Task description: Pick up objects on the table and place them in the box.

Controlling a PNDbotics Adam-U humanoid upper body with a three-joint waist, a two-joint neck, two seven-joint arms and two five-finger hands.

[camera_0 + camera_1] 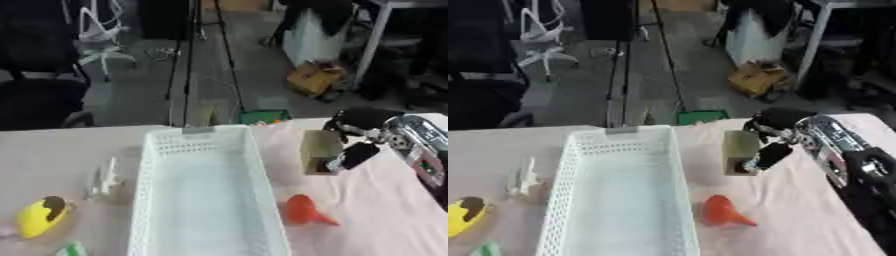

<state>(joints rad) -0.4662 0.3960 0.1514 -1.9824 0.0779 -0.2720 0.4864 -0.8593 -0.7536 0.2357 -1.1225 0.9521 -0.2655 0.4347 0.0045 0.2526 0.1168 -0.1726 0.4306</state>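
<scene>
Beyond the counter (52,150) lies a grey floor with a dark tripod, a white chair base and a brown cardboard carton; closer to me the pale pink cloth-covered counter carries everything I work with. At its middle stands the long white perforated plastic basket (206,195), the box of the task, running away from me, and I see nothing lying inside it. Just right of its near end lies an orange rubber bulb blower on its side, spout pointing right. Farther back on the right is an olive-tan upright rectangular box (320,151), apart from the basket wall; my right robot hand (765,154) comes in from the right edge on its silver and black arm, and its dark fingers are curled against the right face of that box, grasping it there as far as I can judge; the box is held up above the cloth. Left of the basket lies a small whitish toy-like piece (104,181); nearer the left corner sits a yellow rounded object with a dark patch (40,216); a green scrap (73,249) shows at the bottom edge. My left robot hand shows in neither view.
</scene>
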